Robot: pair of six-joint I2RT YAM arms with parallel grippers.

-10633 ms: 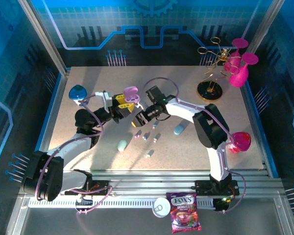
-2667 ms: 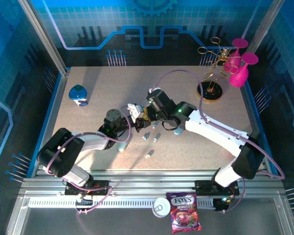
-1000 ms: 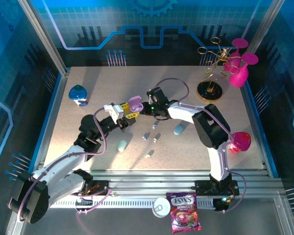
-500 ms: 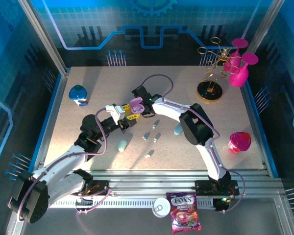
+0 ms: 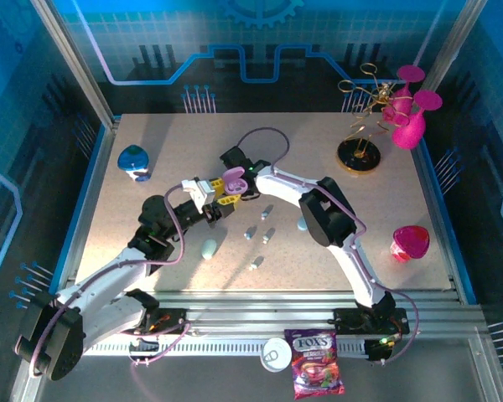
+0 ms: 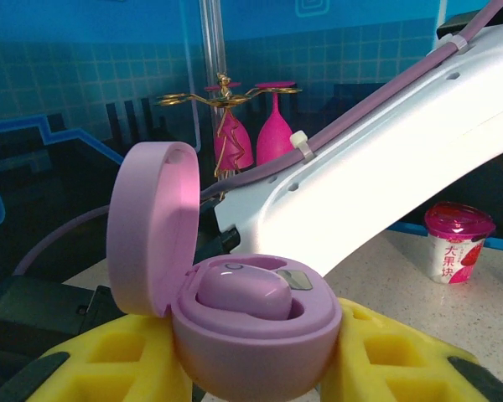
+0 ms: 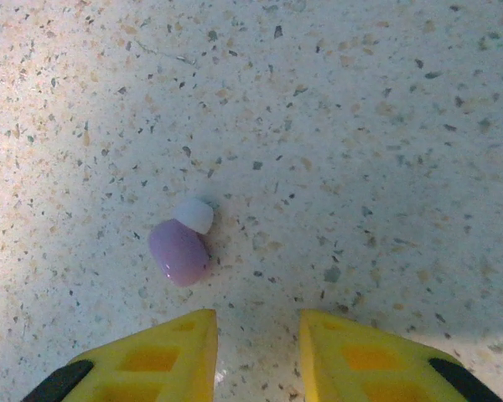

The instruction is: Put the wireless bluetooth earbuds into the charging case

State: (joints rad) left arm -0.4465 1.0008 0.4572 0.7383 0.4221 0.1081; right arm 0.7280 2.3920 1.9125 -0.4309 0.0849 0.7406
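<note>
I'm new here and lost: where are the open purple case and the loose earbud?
purple case point(image 6: 256, 347): left wrist view, front of its base.
loose earbud point(image 7: 178, 251): right wrist view, its purple body.

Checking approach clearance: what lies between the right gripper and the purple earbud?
In the right wrist view, bare tabletop separates the right gripper and the purple earbud.

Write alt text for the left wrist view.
An open lilac charging case sits gripped in the left claw, lid up on the left, one lilac earbud seated inside. The white right arm crosses behind it, with a pink-lidded cup beyond.
</note>
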